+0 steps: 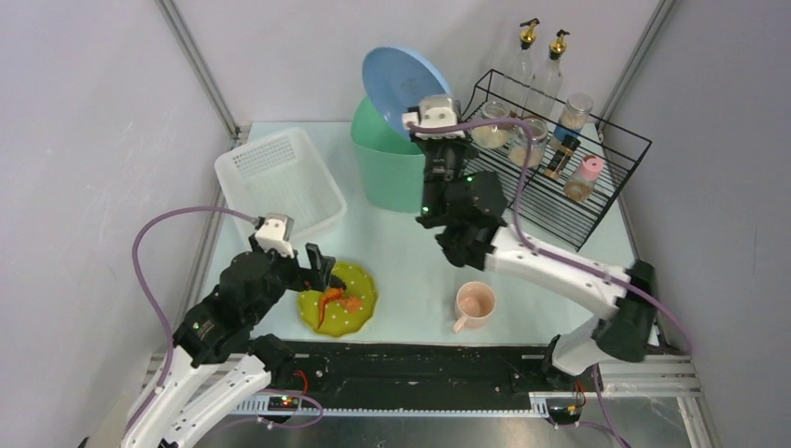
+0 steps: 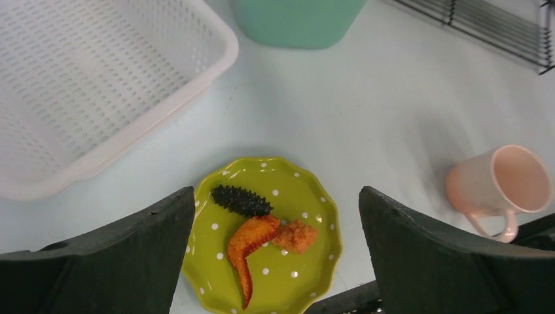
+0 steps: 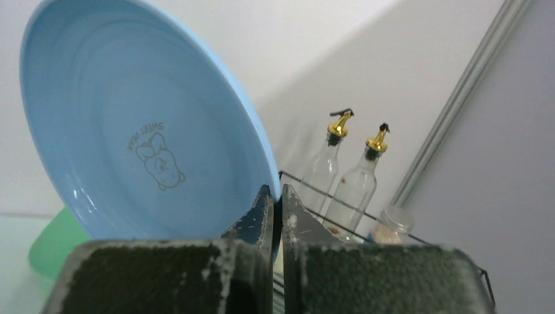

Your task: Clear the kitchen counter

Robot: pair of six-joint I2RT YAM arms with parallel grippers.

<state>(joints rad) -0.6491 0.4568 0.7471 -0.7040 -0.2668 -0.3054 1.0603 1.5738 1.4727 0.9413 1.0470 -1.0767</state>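
You see the surface (image 1: 392, 271), pale and flat, running from the black rail (image 1: 420, 369) by the arm bases to the back wall. Everything else sits on it or hangs over it. The black wire rack (image 1: 560, 196) stands in the far right corner and holds two glass bottles (image 1: 527, 56) with gold tops and a few small jars (image 1: 576, 112). The green bin (image 1: 387, 168) stands at the back in the middle. The white basket (image 1: 280, 182) sits just left of the bin, with nothing in it.

Your right hand (image 3: 275, 196) is up high, with its fingers pinched tight on the rim of the blue plate (image 1: 396, 84). The plate is tipped on its edge over the open top of the bin.

Your left hand (image 2: 276, 196) is spread wide and grips nothing. It hangs over the green spotted plate (image 1: 359, 289), which lies near the front edge on the left. The pink mug (image 1: 476, 303) stands upright to the right of that plate, apart from it.

On the spotted plate you see three bits of food close together: an orange chicken wing (image 2: 252, 239), a dark bumpy piece (image 2: 241, 200) and an orange crumbly lump (image 2: 296, 235)
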